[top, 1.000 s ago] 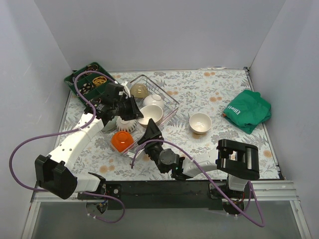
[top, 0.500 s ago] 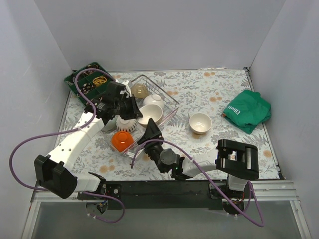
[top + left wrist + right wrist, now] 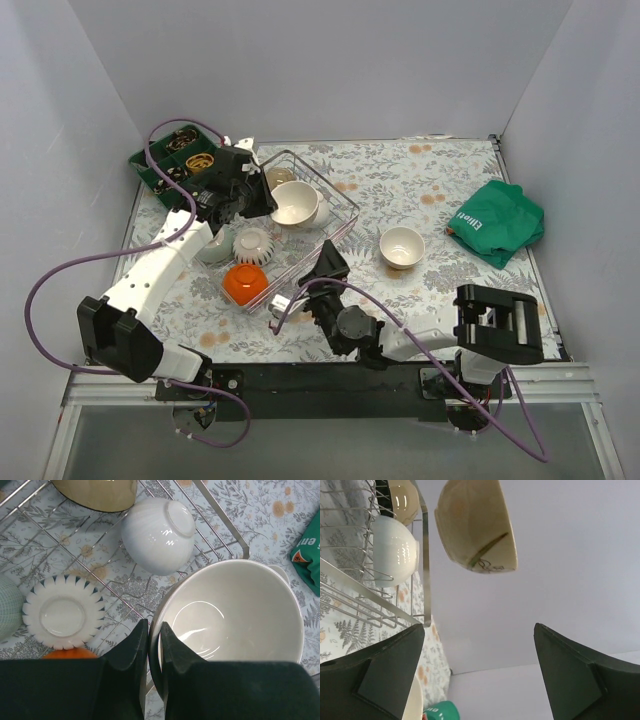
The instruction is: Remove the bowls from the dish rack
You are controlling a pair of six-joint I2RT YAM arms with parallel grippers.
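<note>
My left gripper [image 3: 262, 203] is shut on the rim of a cream bowl [image 3: 295, 202] and holds it above the silver wire dish rack [image 3: 332, 187]. In the left wrist view the fingers [image 3: 154, 625] pinch the bowl's near rim [image 3: 230, 610]. Below it in the rack lie an upturned white bowl [image 3: 157, 535], a tan bowl [image 3: 97, 492], a scalloped white bowl [image 3: 62, 611], an orange bowl [image 3: 245, 285] and a grey-green bowl [image 3: 212, 250]. My right gripper [image 3: 330, 262] is open and empty at the rack's near right side. Its wrist view shows the held bowl [image 3: 477, 527] from below.
Another cream bowl [image 3: 402, 247] stands on the floral table to the right of the rack. A green cloth [image 3: 497, 222] lies at the far right. A green compartment tray [image 3: 178, 155] sits at the far left corner. Grey walls enclose the table.
My left gripper has lifted the cream bowl up out of the rack. My right gripper has shifted to the right along the rack's front.
</note>
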